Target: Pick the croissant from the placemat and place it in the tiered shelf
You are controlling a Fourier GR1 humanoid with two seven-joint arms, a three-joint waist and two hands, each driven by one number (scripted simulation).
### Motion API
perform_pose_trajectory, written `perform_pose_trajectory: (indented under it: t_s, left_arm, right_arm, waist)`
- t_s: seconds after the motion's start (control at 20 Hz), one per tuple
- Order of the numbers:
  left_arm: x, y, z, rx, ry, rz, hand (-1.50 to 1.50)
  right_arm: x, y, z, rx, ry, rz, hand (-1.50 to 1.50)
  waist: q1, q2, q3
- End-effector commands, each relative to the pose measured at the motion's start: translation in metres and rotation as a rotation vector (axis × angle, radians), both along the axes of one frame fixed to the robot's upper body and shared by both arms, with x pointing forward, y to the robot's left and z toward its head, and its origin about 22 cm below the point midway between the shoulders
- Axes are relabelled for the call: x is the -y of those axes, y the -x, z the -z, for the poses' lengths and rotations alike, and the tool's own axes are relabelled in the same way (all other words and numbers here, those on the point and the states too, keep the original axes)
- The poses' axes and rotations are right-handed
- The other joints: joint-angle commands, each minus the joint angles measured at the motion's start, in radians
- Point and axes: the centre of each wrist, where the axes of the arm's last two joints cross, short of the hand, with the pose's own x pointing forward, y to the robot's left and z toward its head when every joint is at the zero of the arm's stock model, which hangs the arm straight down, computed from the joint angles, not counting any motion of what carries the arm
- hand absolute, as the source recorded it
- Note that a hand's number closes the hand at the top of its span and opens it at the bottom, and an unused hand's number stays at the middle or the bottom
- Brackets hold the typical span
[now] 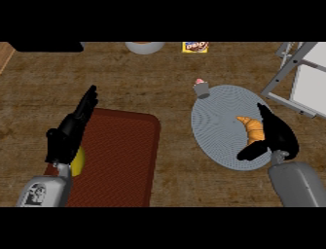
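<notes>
Right hand [279,136] lies open on the grey oval placemat [216,121], straight fingers just beside the croissant [251,127] at the placemat's right side, thumb spread. Left hand [70,131] open, well left of the placemat.

croissant [250,127] on placemat [216,131] | tiered shelf [316,85] behind-right of placemat | cupcake [201,88] at placemat's far edge | second mat [122,155] left of placemat, on worktop [165,82]

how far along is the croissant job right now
Nothing done yet: the croissant lies on the grey placemat. In hand: the right robot hand is alongside it, fingers open, not curled round it. Left: grasp, lift, carry to the tiered shelf at upper right.
</notes>
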Motion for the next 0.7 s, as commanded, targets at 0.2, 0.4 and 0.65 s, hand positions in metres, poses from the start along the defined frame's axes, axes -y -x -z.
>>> perform_pose_trajectory:
  t_s: [0.2,0.4,0.65]
  left_arm:
    - [-0.006,-0.006,-0.003,-0.002,0.000,0.009,0.00]
    - [0.000,0.003,0.006,0.006,-0.006,-0.006,0.00]
    - [0.004,0.008,0.015,0.017,0.008,-0.015,0.00]
  right_arm:
    - [0.002,0.009,0.014,-0.069,0.046,-0.077,1.50]
    - [0.014,-0.011,0.014,-0.006,0.105,-0.108,1.50]
    - [0.033,0.029,0.011,0.004,0.103,-0.322,1.50]
  waist:
    - [-0.001,0.000,0.000]
    - [0.003,0.001,0.000]
    - [-0.013,-0.004,0.000]
